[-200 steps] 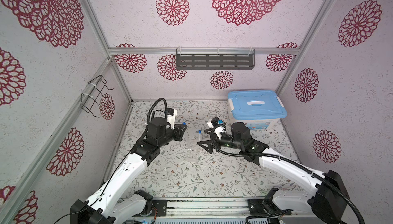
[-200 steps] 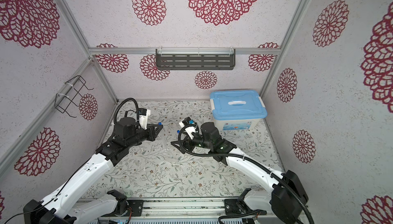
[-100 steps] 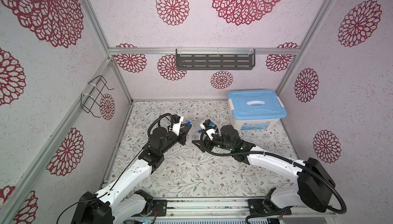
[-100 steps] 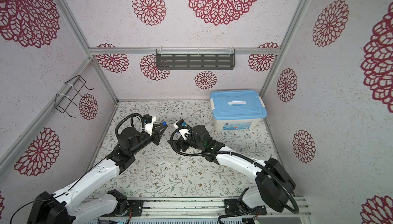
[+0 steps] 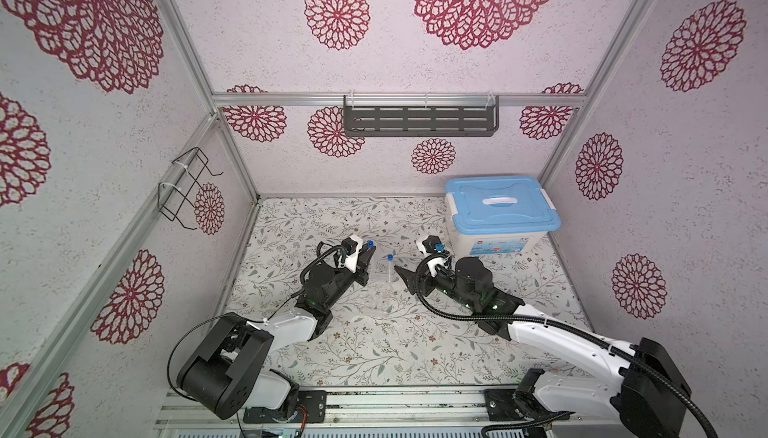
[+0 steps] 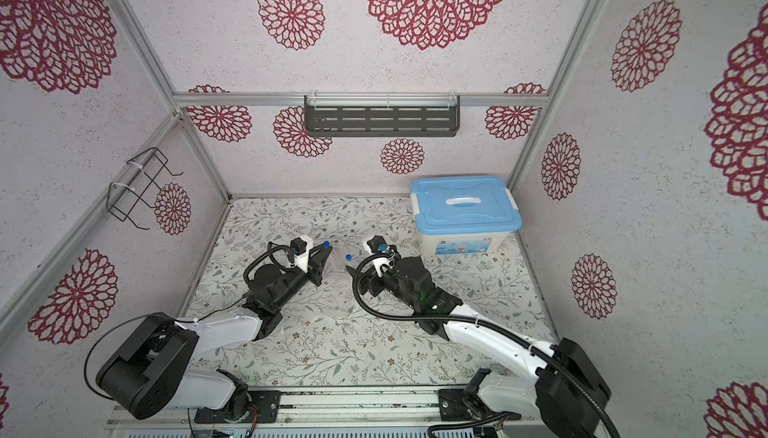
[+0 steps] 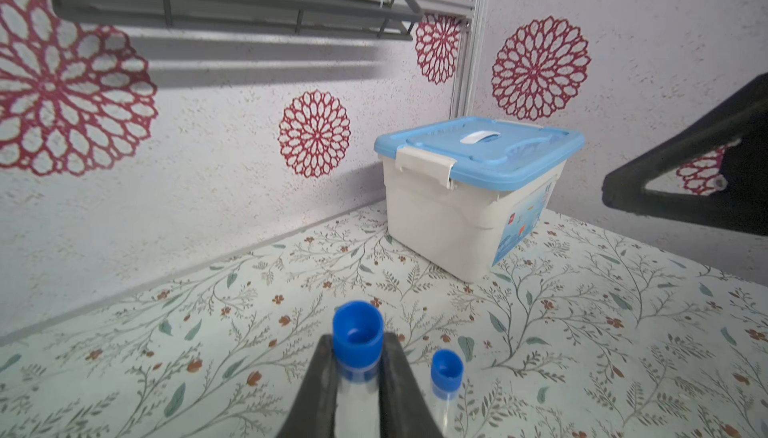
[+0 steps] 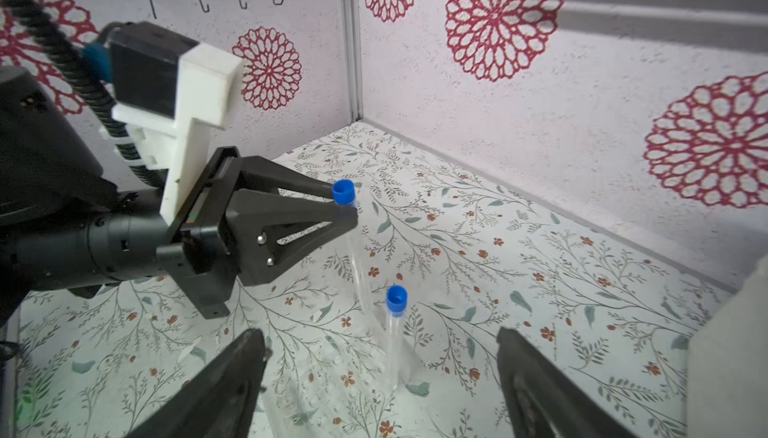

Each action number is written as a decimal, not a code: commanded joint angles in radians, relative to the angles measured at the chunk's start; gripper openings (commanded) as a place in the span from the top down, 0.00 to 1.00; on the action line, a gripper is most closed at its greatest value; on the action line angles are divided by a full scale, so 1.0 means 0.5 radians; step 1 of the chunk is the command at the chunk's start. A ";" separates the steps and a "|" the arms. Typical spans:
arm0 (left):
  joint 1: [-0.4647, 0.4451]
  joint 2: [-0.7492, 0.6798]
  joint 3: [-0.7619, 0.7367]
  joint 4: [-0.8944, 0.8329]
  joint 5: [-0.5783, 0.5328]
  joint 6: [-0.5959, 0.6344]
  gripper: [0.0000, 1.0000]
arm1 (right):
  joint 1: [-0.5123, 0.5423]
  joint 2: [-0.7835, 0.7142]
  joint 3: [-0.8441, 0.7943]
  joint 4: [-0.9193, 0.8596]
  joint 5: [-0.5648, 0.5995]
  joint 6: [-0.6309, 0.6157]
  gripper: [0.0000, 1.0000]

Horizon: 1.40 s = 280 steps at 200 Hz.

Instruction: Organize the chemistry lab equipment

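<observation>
My left gripper [image 5: 368, 250] [image 7: 357, 373] is shut on a clear tube with a blue cap [image 7: 358, 334] [image 8: 343, 192], gripping just below the cap. The tube hangs steeply, and its lower end reaches down to the faint clear tube rack [image 5: 377, 296] [image 8: 299, 390]. A second blue-capped tube [image 5: 390, 267] [image 6: 348, 258] [image 8: 395, 332] stands upright in that rack, close beside the held one. My right gripper [image 5: 409, 263] [image 8: 378, 334] is open on the far side of the standing tube, with a finger [image 8: 232, 377] well clear of it on either side.
A white storage box with a closed blue lid [image 5: 500, 217] [image 7: 469, 190] stands at the back right. A dark shelf [image 5: 419, 120] hangs on the back wall and a wire holder [image 5: 187, 190] on the left wall. The two grippers face each other closely across the rack.
My left gripper carried its tube rightward to the middle beside the standing tube, and that arm folded back. My right gripper moved left toward the rack, then drew back right past where it began, staying open.
</observation>
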 commanded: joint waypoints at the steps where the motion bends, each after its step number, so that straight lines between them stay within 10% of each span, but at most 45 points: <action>1: -0.007 0.082 0.018 0.243 0.025 0.044 0.92 | 0.000 -0.046 0.006 0.058 0.125 -0.012 0.10; 280: -0.056 0.285 -0.115 0.298 -0.026 0.081 0.95 | -0.002 -0.064 0.051 0.071 0.210 -0.080 0.09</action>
